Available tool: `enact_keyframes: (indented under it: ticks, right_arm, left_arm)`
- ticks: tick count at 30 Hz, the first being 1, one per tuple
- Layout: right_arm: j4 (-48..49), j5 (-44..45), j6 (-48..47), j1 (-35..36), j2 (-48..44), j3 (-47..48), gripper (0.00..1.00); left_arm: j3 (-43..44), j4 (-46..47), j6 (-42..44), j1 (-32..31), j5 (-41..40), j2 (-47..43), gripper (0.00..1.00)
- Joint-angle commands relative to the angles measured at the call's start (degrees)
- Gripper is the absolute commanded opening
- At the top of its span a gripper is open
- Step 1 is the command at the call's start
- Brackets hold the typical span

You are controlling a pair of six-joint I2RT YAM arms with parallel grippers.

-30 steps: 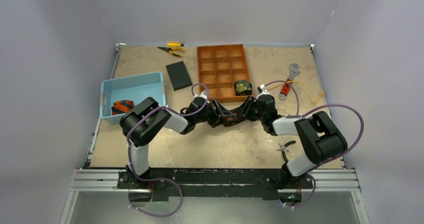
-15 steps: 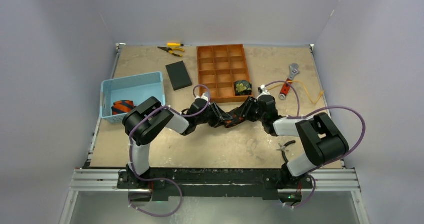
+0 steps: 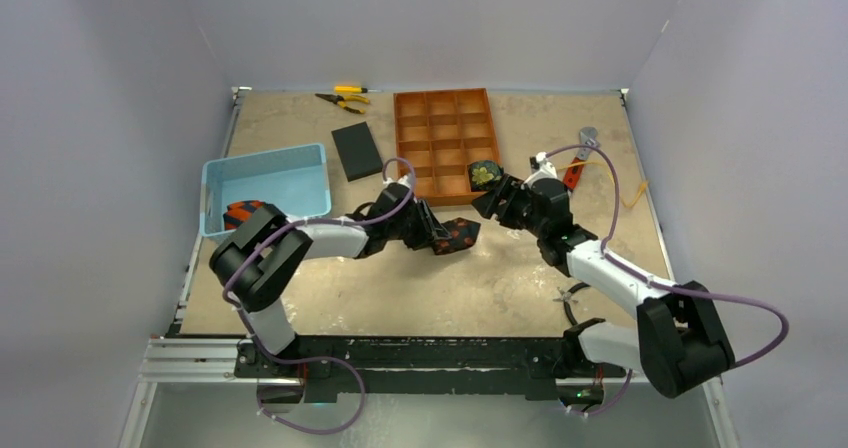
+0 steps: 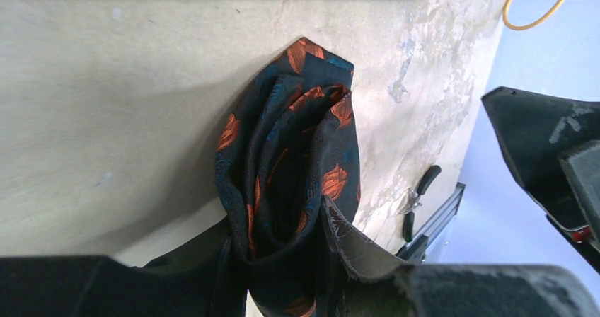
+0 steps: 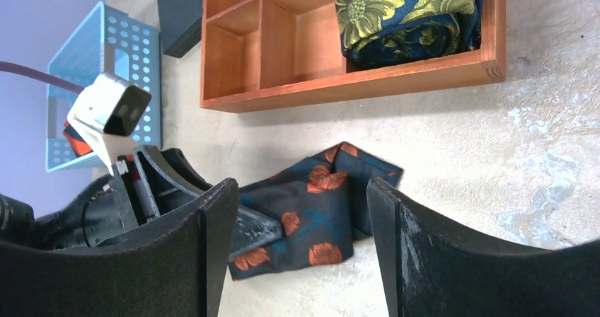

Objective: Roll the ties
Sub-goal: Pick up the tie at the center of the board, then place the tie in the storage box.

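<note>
The left claw (image 4: 283,278) is clamped shut on the rolled tie with red-orange marks (image 4: 290,168). Its fingers (image 4: 368,250) squeeze the roll's lower end, and the roll lies against the tabletop (image 4: 106,119). The right claw (image 5: 301,189) is spread wide and holds nothing, with that tie showing through the gap.

The right wrist view shows the green-gold tie (image 5: 407,13) rolled in a compartment of the wooden tray (image 5: 354,80), at the frame's top right. The overhead view shows the orange-striped tie (image 3: 243,213) in the lower left corner of the blue basket (image 3: 270,173).

In the overhead view the tray's lower edge runs just above the held roll. Bare tabletop opens below both claws, with pliers (image 3: 572,293) at lower right.
</note>
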Motion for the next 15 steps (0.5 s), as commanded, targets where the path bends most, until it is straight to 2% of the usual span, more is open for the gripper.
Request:
enact_keyframes:
  ticks: [1, 9, 15]
  right_arm:
    - [-4.9, 1.7, -0.8, -0.1, -3.2, 2.6, 0.7]
    - [-4.8, 7.4, 4.2, -0.2, -6.0, 2.6, 0.69]
    - [-5.4, 9.7, 5.3, -0.3, -7.9, 4.8, 0.69]
  left_arm:
    - [3.3, -8.5, 6.7, 2.8, -0.8, -6.7, 0.0]
    - [11.4, -19.5, 13.2, 8.2, 1.9, -13.3, 0.0]
    - [20.0, -24.9, 16.8, 11.6, 4.2, -13.4, 0.0]
